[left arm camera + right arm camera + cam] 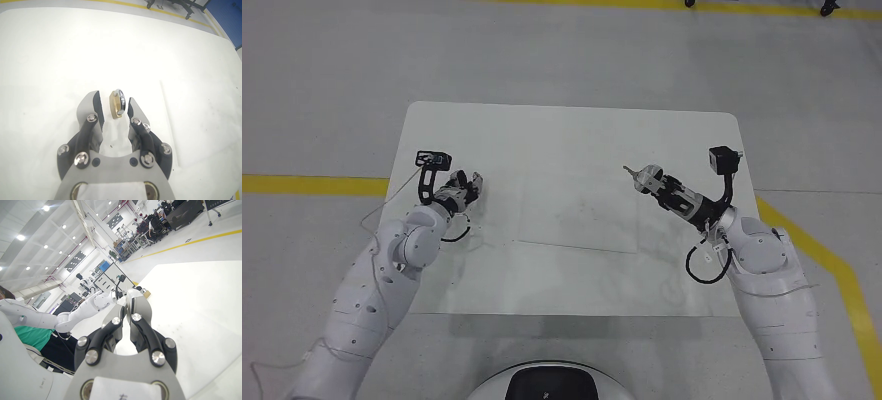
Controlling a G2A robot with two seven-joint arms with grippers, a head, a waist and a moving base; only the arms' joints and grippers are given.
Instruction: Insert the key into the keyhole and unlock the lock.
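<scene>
My white tabletop (572, 130) has rounded corners and stands on a smooth grey floor (542, 50) crossed by yellow lines (302, 185). My left end effector (114, 98) is spread wide. Its black-lined metal fingers (94, 108) flank the lock (117, 107), a brass body with a chromed shackle, standing on edge on the tabletop with a gap on each side. My right end effector (129, 297) is pinched on the thin silvery key (128, 303), over the tabletop's right side, well apart from the lock.

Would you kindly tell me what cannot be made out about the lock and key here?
Keyhole: left wrist view, the lock stands edge-on, that face turned away.
Top view: lock too small, masked by the left gripper.
Teeth of the key: right wrist view, covered by the right gripper.
</scene>
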